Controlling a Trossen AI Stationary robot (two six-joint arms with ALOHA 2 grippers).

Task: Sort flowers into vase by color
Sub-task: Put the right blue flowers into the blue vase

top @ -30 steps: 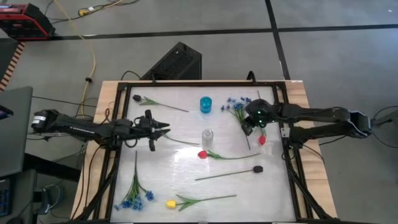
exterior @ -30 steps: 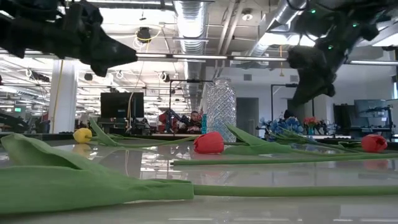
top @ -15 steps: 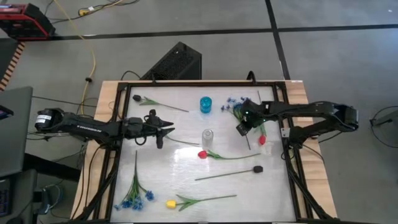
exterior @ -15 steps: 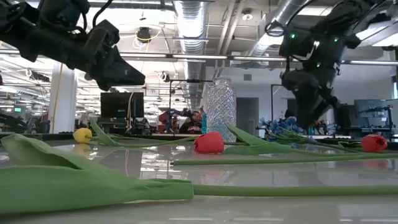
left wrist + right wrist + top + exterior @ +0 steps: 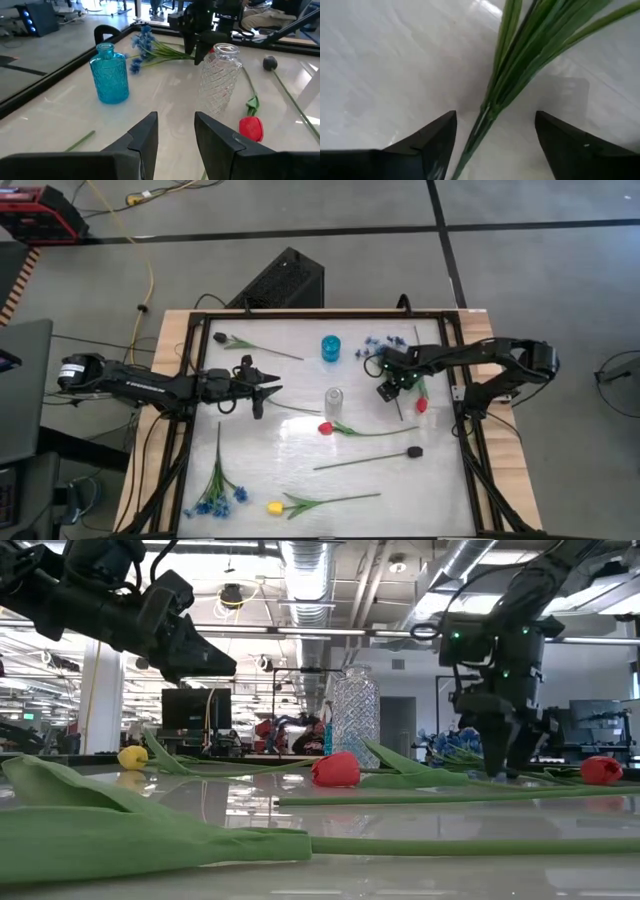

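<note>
My right gripper (image 5: 388, 389) has swung in and dropped since a second ago, from hanging over the leaves to sitting low over the stem of the blue bunch (image 5: 375, 350) at the far right of the table, while my left gripper (image 5: 262, 390) has crept a little toward the middle and now hovers short of the clear vase (image 5: 334, 397). Looking down my right wrist, the fingers (image 5: 432, 140) are spread wide with the green stem (image 5: 485, 120) running right between them, nothing pinched yet. My left fingers (image 5: 142, 137) are parted too, empty, pointing at the blue vase (image 5: 111, 72) and the clear one beside it. So where are we? Barely started, I'd say: both vases look empty from above and from the left wrist, and every flower I can see lies flat on the table — the dark bloom (image 5: 220, 338) at the far left, a red tulip (image 5: 325, 427) just beside the clear vase, another red tulip (image 5: 421, 405) near my right gripper, a second dark bloom (image 5: 415, 451) toward the near right, the other blue bunch (image 5: 215, 500) and the yellow tulip (image 5: 275, 507) along the near edge. Closing on this stem looks like the first pick, with all the rest left to go.
</note>
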